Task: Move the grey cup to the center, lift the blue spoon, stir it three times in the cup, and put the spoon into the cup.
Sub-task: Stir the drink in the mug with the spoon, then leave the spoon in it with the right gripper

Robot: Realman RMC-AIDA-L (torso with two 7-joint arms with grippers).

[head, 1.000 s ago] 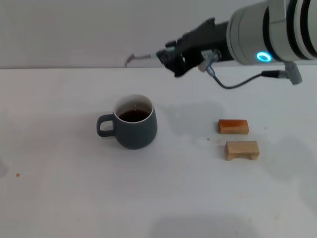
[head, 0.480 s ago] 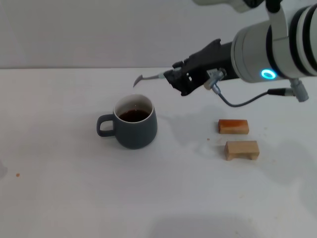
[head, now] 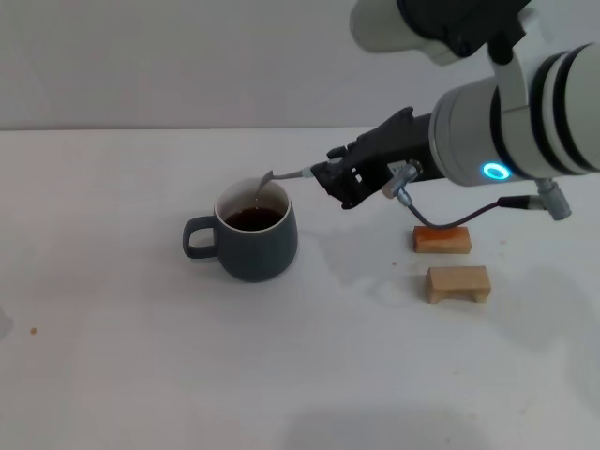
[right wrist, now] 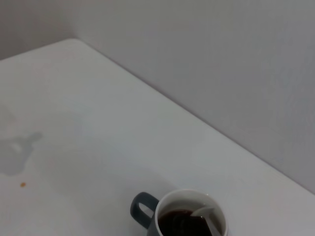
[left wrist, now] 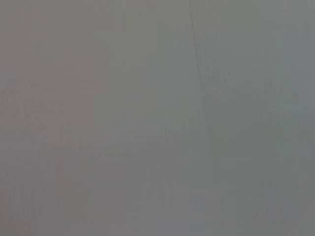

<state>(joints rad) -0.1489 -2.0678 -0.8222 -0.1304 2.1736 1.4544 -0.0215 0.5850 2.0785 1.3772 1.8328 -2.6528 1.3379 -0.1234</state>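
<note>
The grey cup (head: pixel 253 234) stands on the white table left of centre, handle to the left, with dark liquid inside. It also shows in the right wrist view (right wrist: pixel 189 216). My right gripper (head: pixel 337 180) is shut on the blue spoon (head: pixel 281 177) and holds it nearly level, just right of the cup. The spoon's metal bowl dips over the cup's rim above the liquid; its bowl shows inside the cup in the right wrist view (right wrist: pixel 206 214). The left gripper is out of view; its wrist view shows only a plain grey surface.
Two small tan wooden blocks lie right of the cup, one orange-brown (head: pixel 442 239) and one paler (head: pixel 457 283), under my right arm. A cable (head: pixel 441 220) hangs from the arm above them. A wall runs behind the table's far edge.
My right gripper has come down and a little to the right with the spoon. The spoon's bowl has dropped from well above the cup to its rim.
</note>
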